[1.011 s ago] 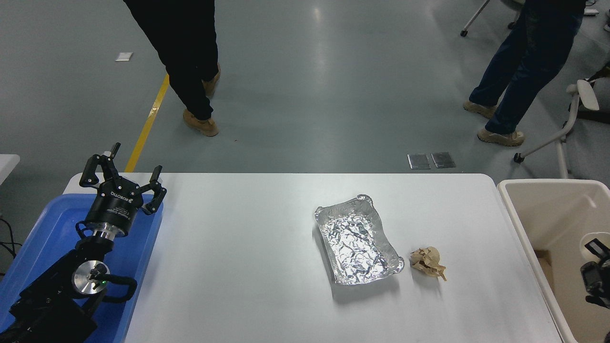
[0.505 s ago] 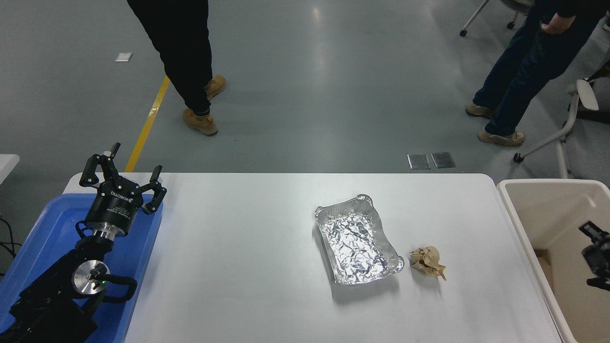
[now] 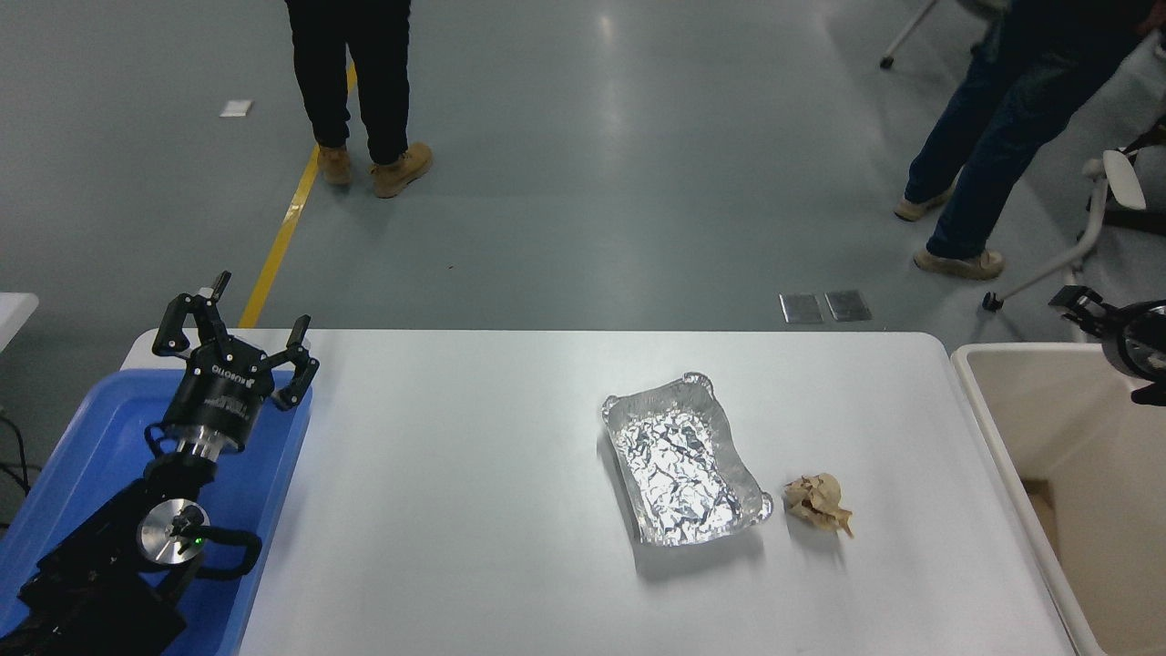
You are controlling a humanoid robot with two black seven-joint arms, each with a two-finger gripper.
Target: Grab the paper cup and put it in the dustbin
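Observation:
No paper cup shows anywhere in the head view; it is hidden or out of view. The beige dustbin (image 3: 1048, 410) stands off the table's right end, and part of its brown floor shows. My right gripper (image 3: 1113, 330) shows only partly at the right edge, above the dustbin's far rim. It holds nothing that I can see. My left gripper (image 3: 235, 321) is parked, open and empty, over the blue tray at the lower left.
A crinkled foil tray (image 3: 683, 456) lies right of the table's middle, with a crumpled brown paper ball (image 3: 817, 501) just right of it. A blue tray (image 3: 82, 437) sits at the left end. Two people stand on the floor beyond the table.
My right gripper has risen from low inside the dustbin to above its far rim. The person at the top left has stepped farther away. The left arm has not moved.

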